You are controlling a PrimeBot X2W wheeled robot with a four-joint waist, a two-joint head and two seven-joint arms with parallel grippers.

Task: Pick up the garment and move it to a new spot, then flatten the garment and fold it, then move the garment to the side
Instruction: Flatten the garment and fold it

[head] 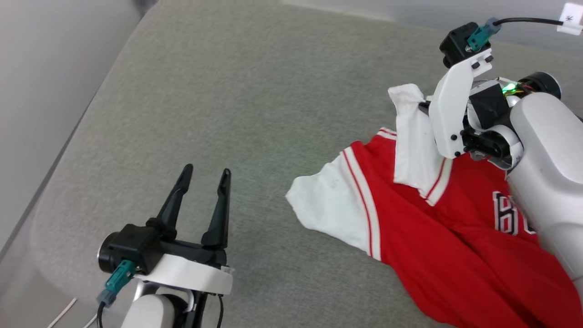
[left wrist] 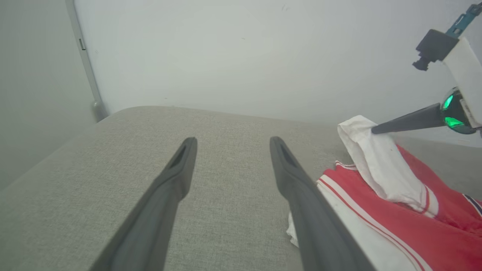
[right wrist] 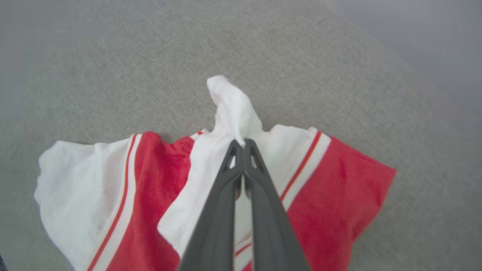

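Broadly, grey cloth-covered counter (head: 255, 91), red-and-white garment (head: 437, 228) crumpled on its right side, right gripper (right wrist: 243, 145) jaws pinched shut on a raised white sleeve (right wrist: 233, 109), left gripper (head: 207, 171) jaws spread apart, empty, over bare counter left of the garment

Grey-beige woven-fabric padded surface (head: 255, 91) w/ rounded corners, one item on it.
Red soft jersey T-shirt (head: 432, 237) w/ white sleeves & striped trim lies crumpled at surface's right in head view; one sleeve flat, other lifted off.
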